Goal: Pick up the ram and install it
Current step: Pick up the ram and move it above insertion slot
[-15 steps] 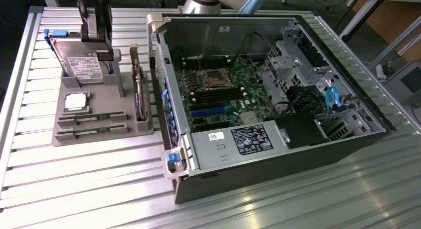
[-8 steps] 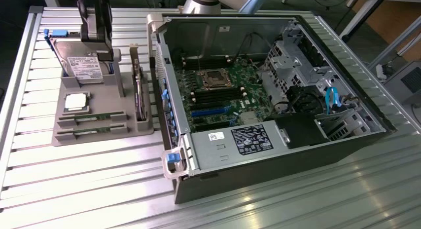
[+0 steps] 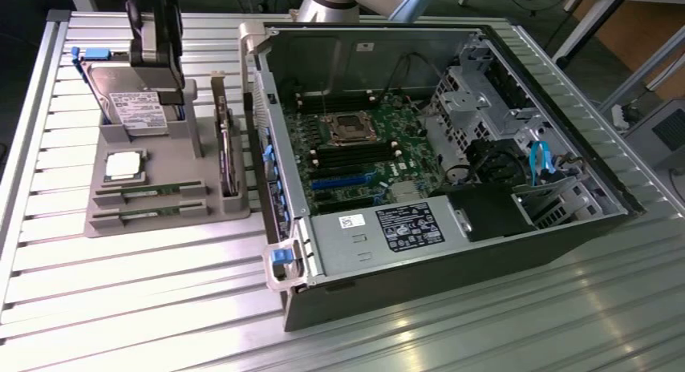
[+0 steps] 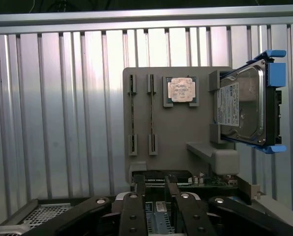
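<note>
Two ram sticks stand on edge in slots at the front of a grey holder tray (image 3: pixel 160 167): one ram stick (image 3: pixel 150 191) and its twin (image 3: pixel 147 214). From the wrist view they appear as thin lines, ram (image 4: pixel 132 115) and ram (image 4: pixel 152 115), on the tray (image 4: pixel 185 128). My gripper (image 3: pixel 157 63) hangs high above the tray, in line with one of the sticks. Its fingers (image 4: pixel 139 196) stand apart with nothing between them; the gripper (image 4: pixel 156 186) is open.
The tray also holds a silver hard drive (image 3: pixel 134 107) in a blue frame, a processor chip (image 3: pixel 123 165) and an upright expansion card (image 3: pixel 227 151). To the exterior view's right, an open computer case (image 3: pixel 557 83) exposes the motherboard (image 3: pixel 358 147). Everything rests on a ribbed metal table (image 3: pixel 160 292).
</note>
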Robot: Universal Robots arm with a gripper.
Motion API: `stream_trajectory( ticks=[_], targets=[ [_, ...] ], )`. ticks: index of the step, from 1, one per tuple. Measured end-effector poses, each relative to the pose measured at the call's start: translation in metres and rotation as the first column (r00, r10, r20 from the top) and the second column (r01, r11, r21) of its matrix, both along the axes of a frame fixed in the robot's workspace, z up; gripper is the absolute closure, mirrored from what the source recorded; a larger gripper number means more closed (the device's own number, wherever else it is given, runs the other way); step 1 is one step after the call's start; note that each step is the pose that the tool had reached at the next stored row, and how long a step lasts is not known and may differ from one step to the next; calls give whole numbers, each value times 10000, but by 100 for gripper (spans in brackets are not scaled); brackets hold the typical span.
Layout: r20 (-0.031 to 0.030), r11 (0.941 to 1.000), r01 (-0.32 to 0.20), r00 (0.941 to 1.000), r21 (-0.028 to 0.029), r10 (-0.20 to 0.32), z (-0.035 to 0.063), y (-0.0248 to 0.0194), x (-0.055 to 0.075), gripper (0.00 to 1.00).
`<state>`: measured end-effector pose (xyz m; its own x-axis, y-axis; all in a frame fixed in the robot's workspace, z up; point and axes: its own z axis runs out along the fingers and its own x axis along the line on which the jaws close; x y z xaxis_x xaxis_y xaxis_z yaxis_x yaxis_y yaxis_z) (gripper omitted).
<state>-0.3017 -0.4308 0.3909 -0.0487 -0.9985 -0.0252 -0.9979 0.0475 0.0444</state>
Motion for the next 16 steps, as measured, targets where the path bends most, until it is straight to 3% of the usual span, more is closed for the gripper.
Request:
stream_trajectory(
  ticks=[16],
  targets=[
    [0, 10000, 0, 10000, 0, 0, -42, -3, -9, 70]
  ],
)
